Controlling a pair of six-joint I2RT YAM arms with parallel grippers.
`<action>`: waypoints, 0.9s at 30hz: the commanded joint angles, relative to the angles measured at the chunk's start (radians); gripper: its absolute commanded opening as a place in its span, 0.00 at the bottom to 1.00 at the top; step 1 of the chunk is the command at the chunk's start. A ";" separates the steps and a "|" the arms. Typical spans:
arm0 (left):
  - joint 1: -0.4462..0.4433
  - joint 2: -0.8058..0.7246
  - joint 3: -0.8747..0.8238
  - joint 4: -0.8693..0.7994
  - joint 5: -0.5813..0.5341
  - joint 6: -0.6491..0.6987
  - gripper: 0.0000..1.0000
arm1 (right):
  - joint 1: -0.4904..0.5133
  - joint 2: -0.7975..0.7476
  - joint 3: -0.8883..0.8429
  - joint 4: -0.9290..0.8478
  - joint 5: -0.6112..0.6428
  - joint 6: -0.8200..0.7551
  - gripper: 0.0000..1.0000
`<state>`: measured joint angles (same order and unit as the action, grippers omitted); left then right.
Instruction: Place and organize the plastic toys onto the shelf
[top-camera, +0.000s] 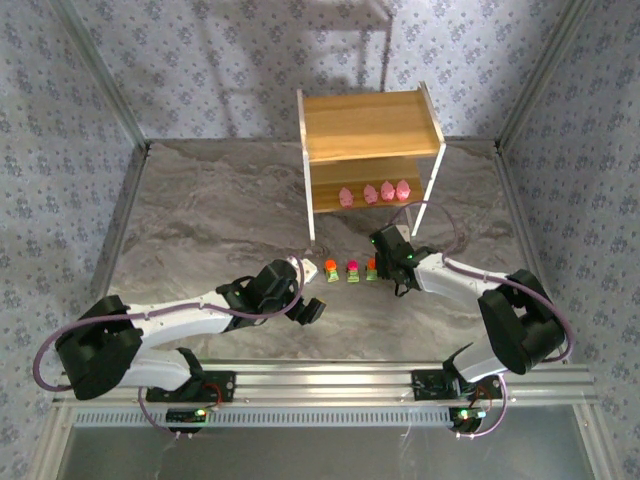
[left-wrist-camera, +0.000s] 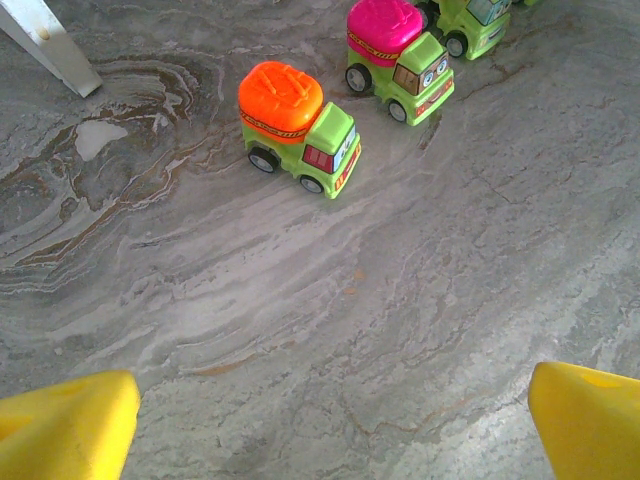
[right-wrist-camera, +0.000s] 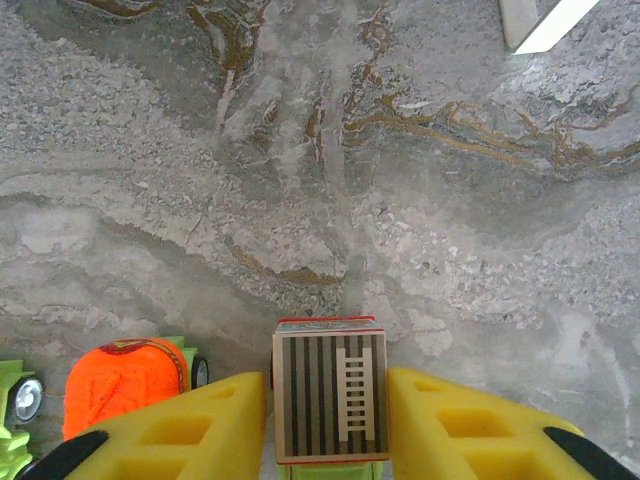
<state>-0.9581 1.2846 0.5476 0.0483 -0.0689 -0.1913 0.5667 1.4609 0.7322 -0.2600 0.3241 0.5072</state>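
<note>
Four pink toys (top-camera: 370, 193) on shelf (top-camera: 370, 125) lower tier in top view, right wrist view shows right gripper (right-wrist-camera: 328, 385) around ladder truck (right-wrist-camera: 330, 400), left gripper (left-wrist-camera: 335, 425) spread, orange truck (left-wrist-camera: 295, 125) ahead, both arms reaching forward

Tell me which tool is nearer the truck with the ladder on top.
Right. The right tool straddles the ladder truck; the left tool sits apart, beyond the orange truck.
</note>
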 joint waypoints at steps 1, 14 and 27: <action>-0.008 -0.002 0.036 -0.013 -0.014 0.012 1.00 | -0.009 0.017 0.023 -0.003 -0.003 -0.008 0.37; -0.008 0.000 0.038 -0.014 -0.013 0.012 1.00 | -0.009 0.027 0.015 0.005 -0.011 -0.006 0.37; -0.008 0.002 0.037 -0.015 -0.012 0.011 1.00 | -0.010 0.036 0.012 0.011 -0.011 -0.005 0.36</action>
<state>-0.9581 1.2846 0.5476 0.0479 -0.0757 -0.1913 0.5629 1.4872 0.7319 -0.2523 0.3168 0.5072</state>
